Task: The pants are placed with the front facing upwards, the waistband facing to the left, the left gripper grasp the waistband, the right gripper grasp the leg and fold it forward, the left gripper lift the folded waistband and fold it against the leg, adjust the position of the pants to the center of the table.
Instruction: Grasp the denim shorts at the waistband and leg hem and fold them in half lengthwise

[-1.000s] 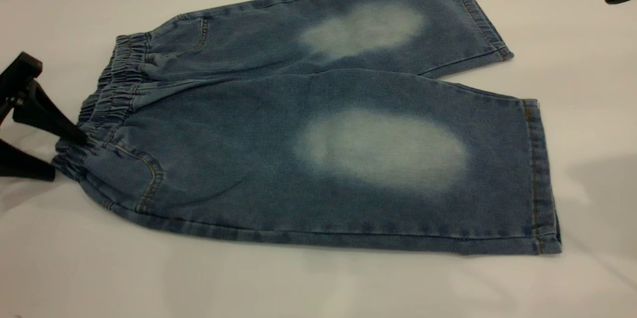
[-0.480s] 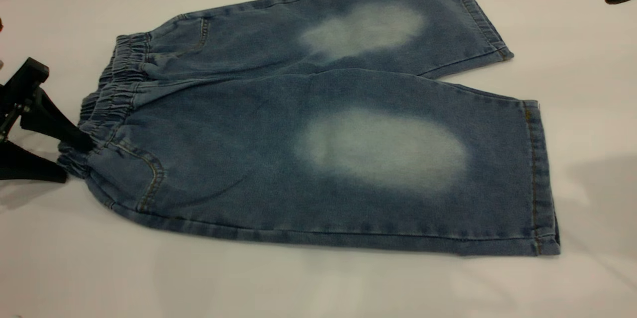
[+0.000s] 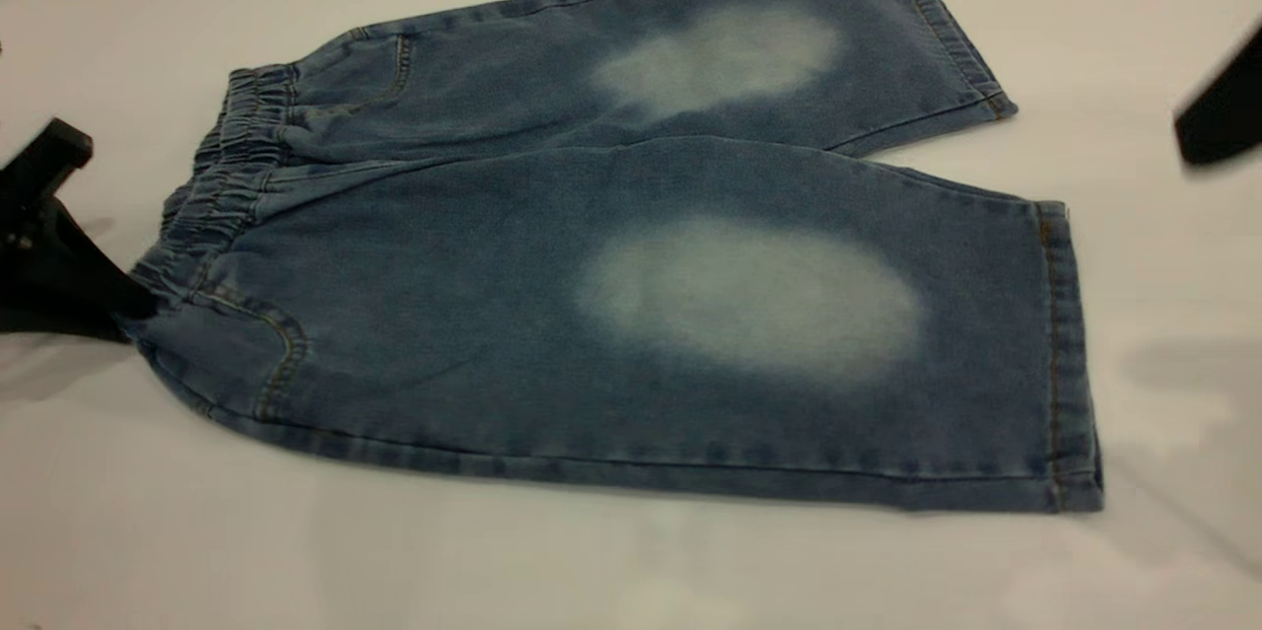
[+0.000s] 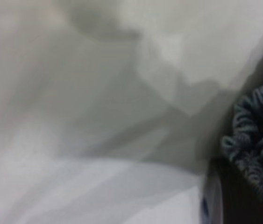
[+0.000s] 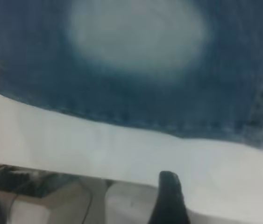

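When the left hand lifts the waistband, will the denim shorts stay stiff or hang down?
The shorts will probably hang floppy: they lie flat with soft wrinkles. The waistband is gathered and crinkled, so it likely stretches under the left hand. On the smooth white table, the trailing legs may slide.

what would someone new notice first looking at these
First, the pants: blue denim spread flat across the white table, front up, with a pale faded oval on each leg, the nearer one largest. Next, the left claw, black, at the view's left edge, closed on the near corner of the ruffled waistband. The right claw is just a dark blur at the right edge, clear of the cloth.
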{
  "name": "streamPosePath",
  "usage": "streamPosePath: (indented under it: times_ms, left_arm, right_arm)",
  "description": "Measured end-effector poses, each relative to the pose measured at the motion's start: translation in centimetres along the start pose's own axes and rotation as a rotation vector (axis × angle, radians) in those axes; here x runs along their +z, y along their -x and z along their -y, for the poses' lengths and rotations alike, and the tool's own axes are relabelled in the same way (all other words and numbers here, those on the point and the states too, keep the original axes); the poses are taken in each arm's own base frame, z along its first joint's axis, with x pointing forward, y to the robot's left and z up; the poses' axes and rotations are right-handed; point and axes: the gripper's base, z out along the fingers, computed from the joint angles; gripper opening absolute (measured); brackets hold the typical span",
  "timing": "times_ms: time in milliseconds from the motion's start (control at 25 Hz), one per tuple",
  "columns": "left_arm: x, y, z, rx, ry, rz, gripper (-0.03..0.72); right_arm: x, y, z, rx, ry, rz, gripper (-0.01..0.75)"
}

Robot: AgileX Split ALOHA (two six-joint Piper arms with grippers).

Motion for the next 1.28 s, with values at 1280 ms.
streamPosePath:
  times_ms: [1280]
  left_arm:
    - [0.9, -1.5, 3.9, 0.114, -0.072, -0.071, 0.119]
  right_arm:
    - [14.1, -2.1, 6.4, 0.383, 0.061, -0.367, 0.461]
